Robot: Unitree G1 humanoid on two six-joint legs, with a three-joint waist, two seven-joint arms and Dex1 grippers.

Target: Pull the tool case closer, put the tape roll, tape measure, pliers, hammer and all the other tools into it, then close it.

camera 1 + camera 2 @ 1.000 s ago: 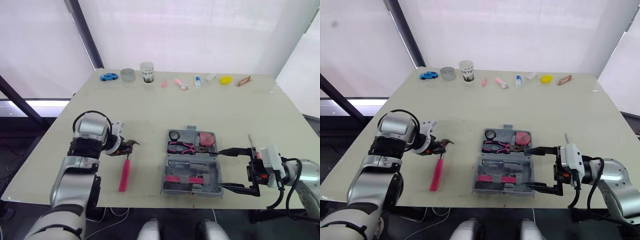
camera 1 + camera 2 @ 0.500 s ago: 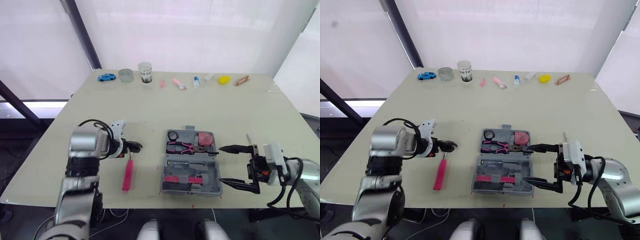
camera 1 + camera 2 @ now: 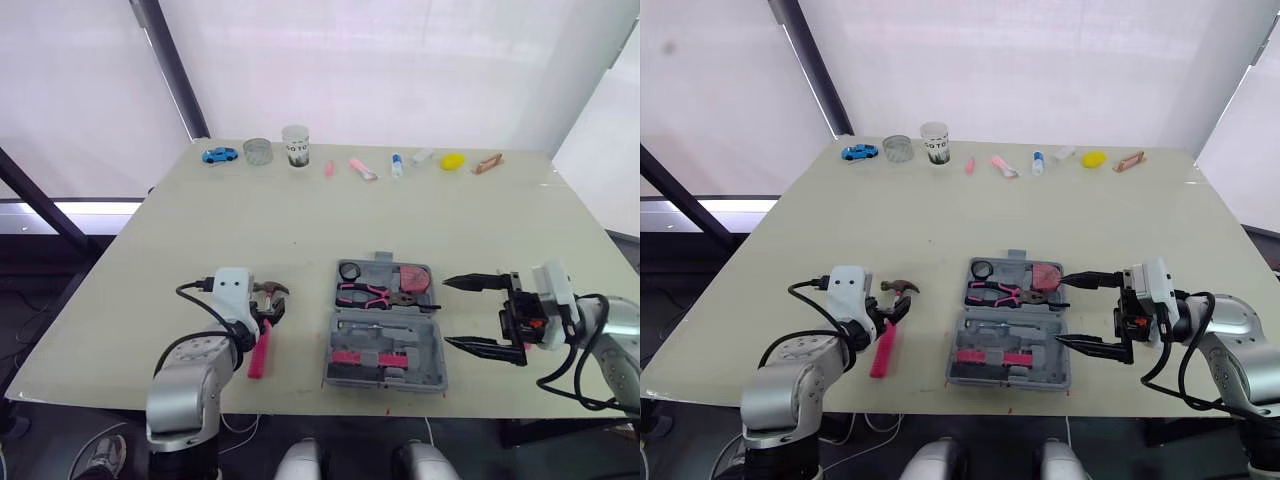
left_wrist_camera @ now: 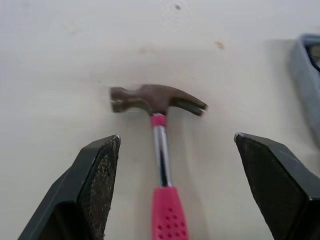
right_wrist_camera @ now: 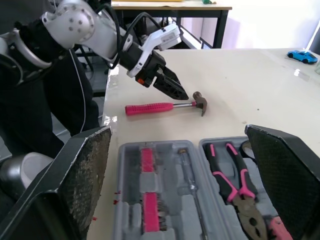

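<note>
The grey tool case (image 3: 440, 372) lies open near the table's front edge. In it are pink pliers (image 3: 365, 293), a black tape roll (image 3: 348, 270) and a pink tape measure (image 3: 412, 277). To the case's left lies the pink-handled hammer (image 3: 261, 352), its head (image 4: 150, 99) pointing away from me. My left gripper (image 3: 268, 310) hangs open over the shaft just below the head; its fingers (image 4: 100, 170) straddle the handle without touching it. My right gripper (image 3: 446, 312) stands wide open just beside the case's right edge.
Along the far edge stand a blue toy car (image 3: 217, 154), a clear jar (image 3: 257, 151), a paper cup (image 3: 294, 144), small pink items (image 3: 361, 168), a yellow object (image 3: 452, 160) and a copper clip (image 3: 487, 163). Bare table lies between that row and the case.
My left gripper has opened, and its arm has swung round to the near side of the hammer. The right gripper has drawn back slightly from the case. The hammer has shifted slightly toward the case.
</note>
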